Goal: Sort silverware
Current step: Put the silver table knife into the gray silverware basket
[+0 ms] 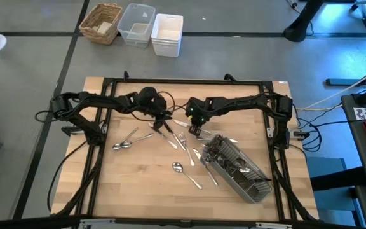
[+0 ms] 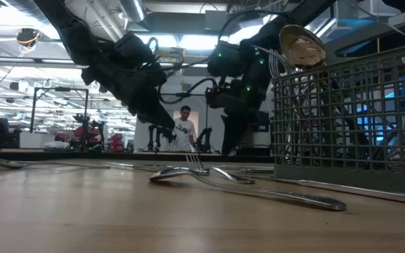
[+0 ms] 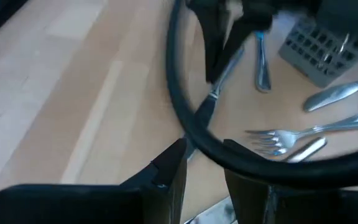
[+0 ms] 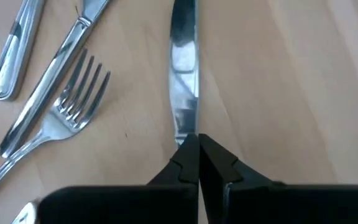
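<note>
Between the right gripper's [image 4: 197, 146] fingers [image 4: 219, 162], which are pressed together, sits the middle of a table knife [image 4: 184, 68]; the blade runs straight out from them over the wood, and they look clamped part-way along the knife. Just beside that knife lie a fork [image 4: 73, 102] and the rounded handle of another piece [image 4: 11, 56], both flat on the desk [image 1: 138, 184].

Close by, the left gripper [image 3: 201, 165] has its fingers [image 3: 169, 171] a little apart, low over the desk. A slim knife-like piece [image 3: 219, 84] runs from near the gap between them toward the other arm, but whether they touch it I cannot tell, because a black cable [image 3: 185, 118] loops across in front. Beyond it lie the same fork [image 3: 291, 134] and a knife [image 3: 340, 93].

From above, both arms meet near the middle of the desk, somewhat toward its far edge. The rest of the silverware [image 1: 183, 166] is scattered from the centre toward the left and near edges: a pair of spoons [image 1: 124, 144] on the left side, one spoon [image 1: 178, 167] nearer the front. A grey slatted caddy [image 1: 240, 172] lies toward the near right corner with several pieces inside; at desk level a spoon bowl [image 2: 302, 46] sticks up above its rim. On the floor past the far edge sit a wicker basket [image 1: 101, 23] and two pale bins [image 1: 151, 28].
</note>
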You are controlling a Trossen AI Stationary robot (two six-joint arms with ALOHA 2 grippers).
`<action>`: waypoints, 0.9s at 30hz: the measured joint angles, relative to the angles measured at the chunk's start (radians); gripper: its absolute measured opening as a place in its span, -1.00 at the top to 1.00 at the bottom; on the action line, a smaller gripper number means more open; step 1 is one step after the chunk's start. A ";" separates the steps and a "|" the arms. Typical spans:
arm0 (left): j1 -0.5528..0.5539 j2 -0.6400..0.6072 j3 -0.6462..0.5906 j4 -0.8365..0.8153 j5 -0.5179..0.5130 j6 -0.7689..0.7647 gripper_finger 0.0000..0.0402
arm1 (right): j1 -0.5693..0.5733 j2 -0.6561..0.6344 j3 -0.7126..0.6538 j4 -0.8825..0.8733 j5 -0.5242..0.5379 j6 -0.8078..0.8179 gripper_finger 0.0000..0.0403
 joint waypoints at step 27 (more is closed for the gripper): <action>-0.106 0.357 0.037 0.305 -0.120 0.390 0.48 | -0.047 -0.003 0.480 -0.827 0.304 -0.132 0.99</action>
